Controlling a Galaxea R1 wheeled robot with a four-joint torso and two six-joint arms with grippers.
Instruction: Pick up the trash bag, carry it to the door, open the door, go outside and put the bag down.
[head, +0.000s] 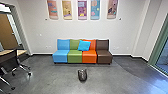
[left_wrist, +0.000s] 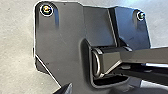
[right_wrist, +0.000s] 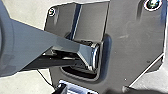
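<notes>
A small dark trash bag (head: 82, 75) sits on the floor ahead, in front of the row of coloured seats in the head view, with nothing touching it. At the right edge of that view a green frame (head: 158, 43) holds glass; whether this is the door I cannot tell. A dark part of my left gripper (left_wrist: 65, 89) pokes in at the border of the left wrist view, over the robot's own plate. Dark parts of my right gripper (right_wrist: 62, 89) show at the border of the right wrist view. The bag is well away from the robot.
Blue, green, orange and brown seats (head: 104, 56) stand against the wall, with a bright blue cushion (head: 84, 45) on them. Chairs on wheels (head: 7, 58) and part of a table (head: 21, 52) are at the left, near an opening. Several colourful panels (head: 82, 9) hang above.
</notes>
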